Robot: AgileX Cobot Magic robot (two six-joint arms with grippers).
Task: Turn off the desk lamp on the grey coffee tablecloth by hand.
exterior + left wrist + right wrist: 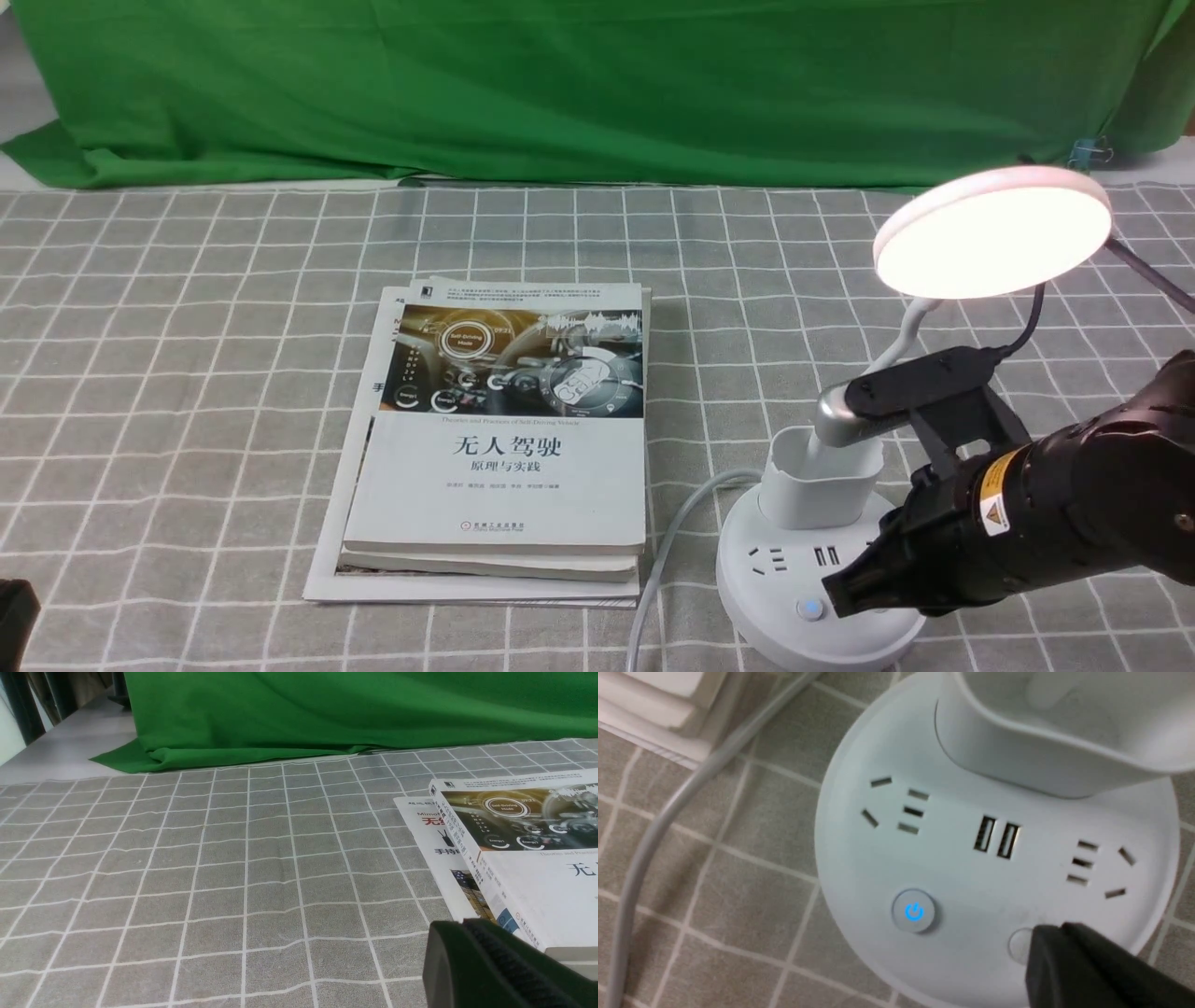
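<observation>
The white desk lamp (812, 551) stands at the front right of the grey coffee tablecloth (187, 373). Its disc head (994, 233) glows. The round base (971, 868) has sockets, two USB ports, a button lit blue (913, 911) and a plain button (1020, 945). My right gripper (840, 593) is shut, its tip over the plain button and partly hiding it (1045, 940). My left gripper (460, 928) is shut and empty, well above the cloth near the books; only a dark corner of it shows in the front view (14, 611).
A stack of books (504, 439) lies in the middle of the cloth, left of the lamp. The lamp's grey cable (667, 551) runs between books and base. A green cloth (560, 84) hangs across the back.
</observation>
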